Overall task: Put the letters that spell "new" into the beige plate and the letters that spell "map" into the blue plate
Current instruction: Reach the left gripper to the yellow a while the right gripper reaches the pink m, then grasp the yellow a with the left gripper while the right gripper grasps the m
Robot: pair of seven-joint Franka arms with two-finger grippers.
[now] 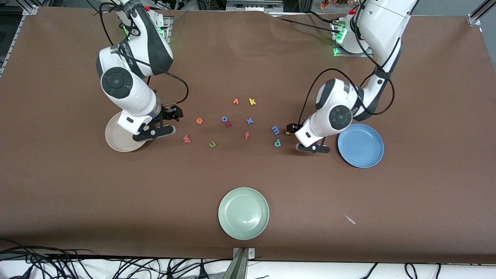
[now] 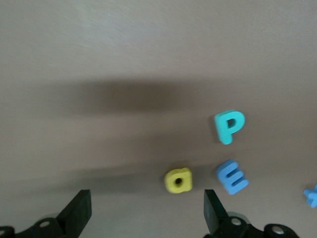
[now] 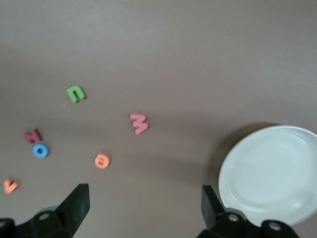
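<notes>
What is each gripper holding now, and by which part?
Nothing is held. The left gripper is open over the table near the yellow a; the right gripper is open beside the beige plate.

Right wrist view: right gripper [image 3: 143, 208] wide open, two dark fingertips [image 3: 77, 203] at lower edge of frame above brown surface [image 3: 198, 59]. Beige plate [image 3: 270, 173] at lower right. Green n [image 3: 76, 93] at upper left; pink w [image 3: 139, 123] centre; orange e [image 3: 102, 159] below it. Dark red z [image 3: 33, 135], blue o [image 3: 40, 149], orange v [image 3: 10, 185] at left edge.
</notes>
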